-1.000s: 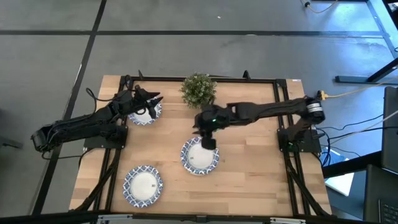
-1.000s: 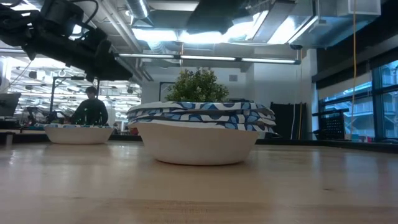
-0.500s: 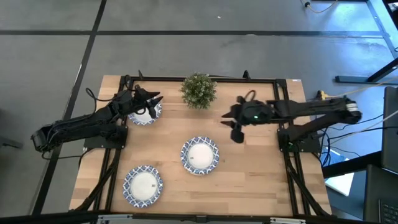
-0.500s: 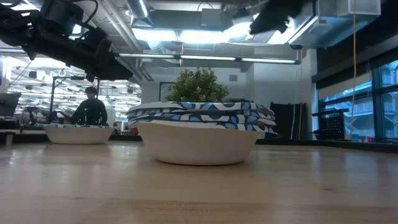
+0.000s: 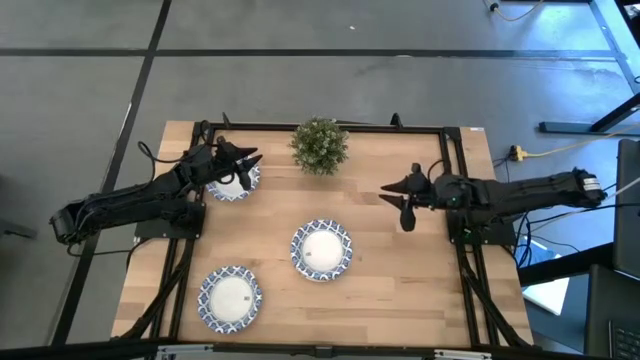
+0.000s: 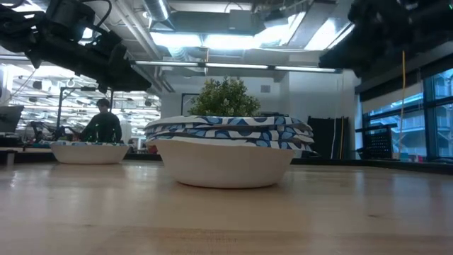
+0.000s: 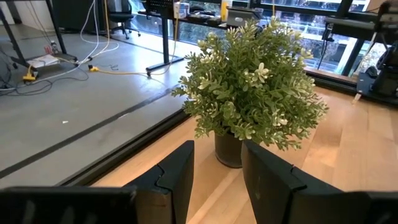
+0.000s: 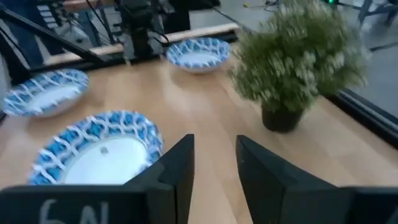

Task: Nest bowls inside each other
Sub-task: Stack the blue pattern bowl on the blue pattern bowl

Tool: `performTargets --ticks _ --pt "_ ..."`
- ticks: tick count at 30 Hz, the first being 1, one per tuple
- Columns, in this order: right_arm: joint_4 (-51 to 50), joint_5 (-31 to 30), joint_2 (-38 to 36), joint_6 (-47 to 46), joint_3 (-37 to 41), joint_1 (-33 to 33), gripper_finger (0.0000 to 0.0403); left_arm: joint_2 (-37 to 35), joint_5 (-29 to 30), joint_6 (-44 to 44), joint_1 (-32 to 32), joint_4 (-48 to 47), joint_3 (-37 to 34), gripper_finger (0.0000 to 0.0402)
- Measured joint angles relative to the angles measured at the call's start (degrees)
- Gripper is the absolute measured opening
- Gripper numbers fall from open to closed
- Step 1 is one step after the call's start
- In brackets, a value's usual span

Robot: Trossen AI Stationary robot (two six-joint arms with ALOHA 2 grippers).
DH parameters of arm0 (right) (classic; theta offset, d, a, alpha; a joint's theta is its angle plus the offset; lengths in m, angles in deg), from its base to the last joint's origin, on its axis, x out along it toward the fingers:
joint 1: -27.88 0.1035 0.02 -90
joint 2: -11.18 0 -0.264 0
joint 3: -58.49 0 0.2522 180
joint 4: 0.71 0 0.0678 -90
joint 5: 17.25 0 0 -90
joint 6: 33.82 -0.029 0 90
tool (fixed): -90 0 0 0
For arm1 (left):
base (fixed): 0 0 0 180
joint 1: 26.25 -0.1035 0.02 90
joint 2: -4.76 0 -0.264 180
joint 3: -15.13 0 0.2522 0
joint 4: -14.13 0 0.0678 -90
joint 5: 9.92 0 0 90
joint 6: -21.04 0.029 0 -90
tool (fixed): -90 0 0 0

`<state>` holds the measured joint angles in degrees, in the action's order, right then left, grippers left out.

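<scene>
Above table [image 5: 400, 270], right gripper [image 5: 400, 203] open, empty.

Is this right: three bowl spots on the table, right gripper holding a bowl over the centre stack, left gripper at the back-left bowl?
Not quite. The right gripper is empty, fingers open, off to the right of the centre stack, as the high view shows. The rest holds: bowls at three spots, and the left gripper at the back-left bowl.

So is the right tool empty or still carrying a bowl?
Empty. The right tool is open over bare table, with nothing between its fingers; the middle bowl stack sits apart.
</scene>
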<state>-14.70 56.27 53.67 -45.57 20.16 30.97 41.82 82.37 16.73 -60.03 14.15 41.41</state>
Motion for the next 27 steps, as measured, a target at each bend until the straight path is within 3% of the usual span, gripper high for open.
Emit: performTargets --ticks 7,11,15,18,23,27 --pt "7.32 -2.81 -2.84 2.80 8.05 -2.13 0.0120 0.00 0.00 -0.46 -0.01 0.00 0.00 0.0128" --pt "7.57 -8.19 -2.77 4.02 9.39 -2.79 0.0120 0.00 0.04 0.10 -0.02 0.00 0.00 0.0128" --pt "7.84 -8.53 -2.79 3.12 9.63 -2.82 0.0120 0.00 -1.55 2.25 0.00 -1.94 1.10 0.0128" --pt "7.84 -8.75 -2.79 3.04 9.63 -2.81 0.0120 0.00 -2.11 2.84 0.04 -8.79 5.39 0.0128" --pt "7.81 -9.38 -2.79 3.20 9.63 -2.83 0.0120 0.99 2.17 5.85 0.04 -32.04 15.94 0.0132" --pt "7.80 -9.41 -2.79 3.40 9.63 -2.83 0.0120 1.57 4.93 4.52 0.04 -39.03 22.04 0.0132"
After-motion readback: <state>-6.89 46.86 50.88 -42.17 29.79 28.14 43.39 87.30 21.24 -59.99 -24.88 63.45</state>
